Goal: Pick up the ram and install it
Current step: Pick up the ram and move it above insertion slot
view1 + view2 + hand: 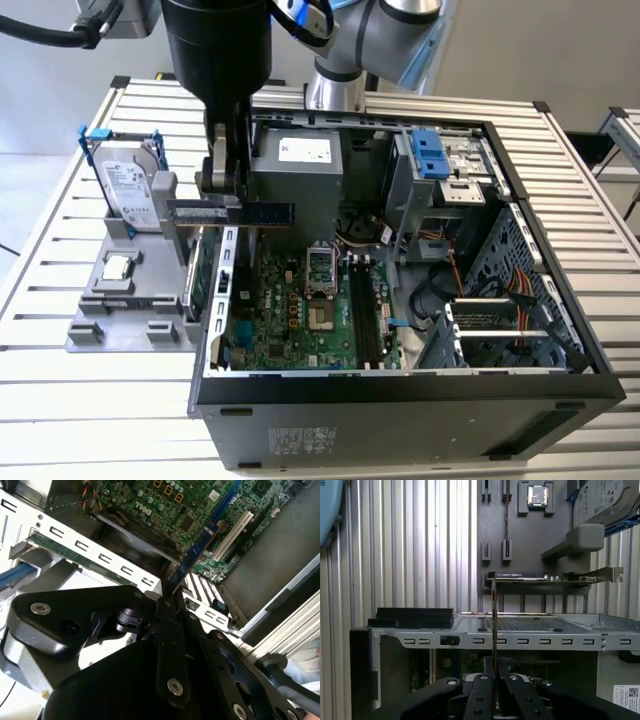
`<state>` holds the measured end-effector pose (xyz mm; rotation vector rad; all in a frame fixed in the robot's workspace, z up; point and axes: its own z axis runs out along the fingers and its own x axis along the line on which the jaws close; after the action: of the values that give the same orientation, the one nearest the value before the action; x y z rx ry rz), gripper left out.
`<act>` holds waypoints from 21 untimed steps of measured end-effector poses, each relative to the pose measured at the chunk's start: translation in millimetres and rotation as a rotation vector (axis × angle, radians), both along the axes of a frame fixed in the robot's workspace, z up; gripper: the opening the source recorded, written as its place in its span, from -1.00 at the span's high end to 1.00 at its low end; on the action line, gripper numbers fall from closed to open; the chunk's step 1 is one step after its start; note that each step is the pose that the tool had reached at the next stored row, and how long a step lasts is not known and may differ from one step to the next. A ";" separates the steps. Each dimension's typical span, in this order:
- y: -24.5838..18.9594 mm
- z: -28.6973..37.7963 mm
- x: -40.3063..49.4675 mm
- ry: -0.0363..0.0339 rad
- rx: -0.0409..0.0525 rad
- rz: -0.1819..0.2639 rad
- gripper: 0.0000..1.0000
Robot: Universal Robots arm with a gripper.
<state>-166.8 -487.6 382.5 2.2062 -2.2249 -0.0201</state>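
Observation:
My gripper [226,200] is shut on the ram [262,211], a long thin dark bluish stick held level in the air. It hangs over the exterior view's left wall of the open computer case [400,395], above the motherboard [290,320]. The black memory slots [366,312] lie further to the exterior view's right. In the second wrist view the ram [196,555] sticks out edge-on from the fingers [166,611] over the board. In the first wrist view the ram [494,620] is a thin vertical line rising from the gripper [494,672].
A grey holder [90,325] beside the case carries a hard drive [130,190], a square CPU chip [118,268] and a green expansion card [205,272]. Inside the case are the power supply [297,170], a drive cage [440,170] and loose cables [470,290].

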 end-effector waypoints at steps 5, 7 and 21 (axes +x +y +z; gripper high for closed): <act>0.0 0.0 7.7 0.0000 0.0000 0.000 1.00; 0.0 0.0 11.1 0.0001 0.0000 0.000 1.00; 0.0 0.0 31.8 0.0001 0.0000 0.000 1.00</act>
<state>-134.9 -487.6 382.5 2.2062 -2.2248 -0.0203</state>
